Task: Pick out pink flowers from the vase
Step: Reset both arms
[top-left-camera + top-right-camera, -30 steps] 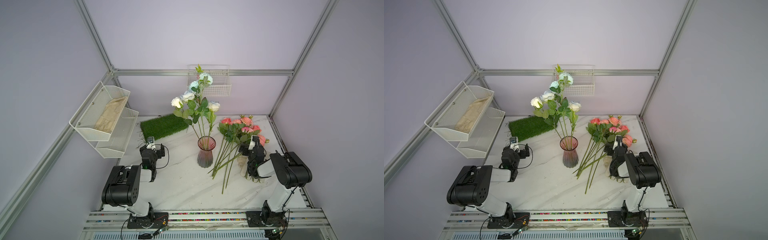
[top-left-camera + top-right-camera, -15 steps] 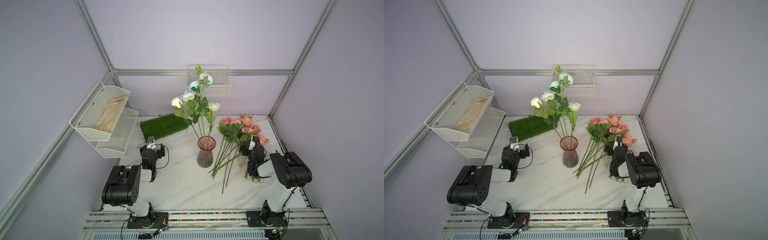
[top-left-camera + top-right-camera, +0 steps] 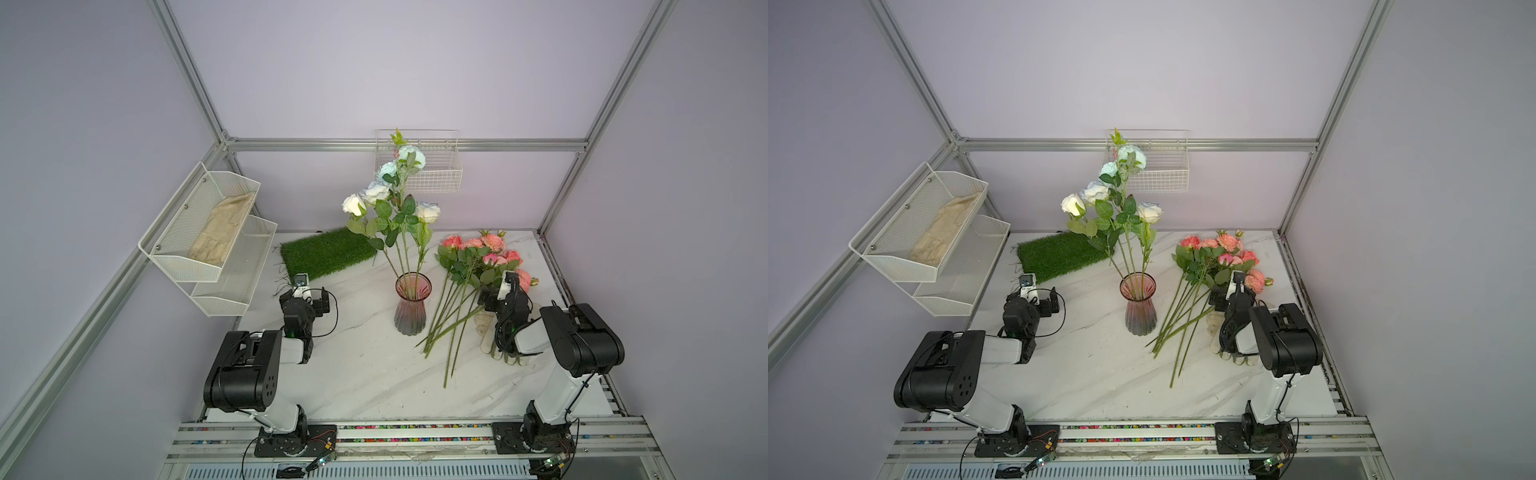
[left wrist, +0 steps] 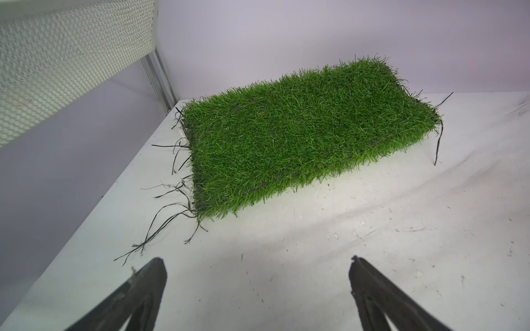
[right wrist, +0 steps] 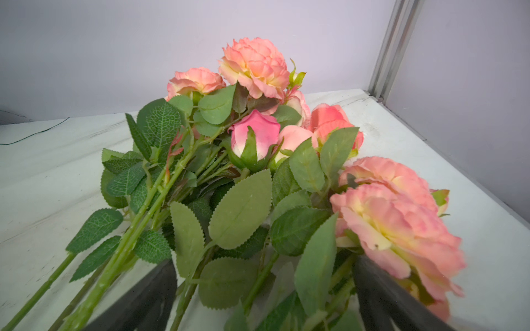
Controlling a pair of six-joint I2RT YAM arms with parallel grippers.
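The vase [image 3: 410, 307] stands mid-table, pinkish at its flared top and smoky grey below. Only white roses [image 3: 354, 204] and pale blue blooms [image 3: 411, 156] stand in it. The pink flowers [image 3: 482, 249] lie in a bunch on the table right of the vase, with their long green stems [image 3: 446, 328] fanned toward the front. My right gripper [image 5: 263, 266] is open low over their leafy stems, and one finger [image 5: 381, 292] sits beside a salmon bloom [image 5: 395, 217]. My left gripper [image 4: 256, 260] is open over bare table, with nothing between its fingers.
A green grass mat [image 4: 286, 134] lies just beyond the left gripper at the back left. A white mesh shelf [image 3: 208, 232] hangs on the left wall and a wire basket [image 3: 432, 174] on the back wall. A pale object [image 3: 484, 332] lies under the right arm.
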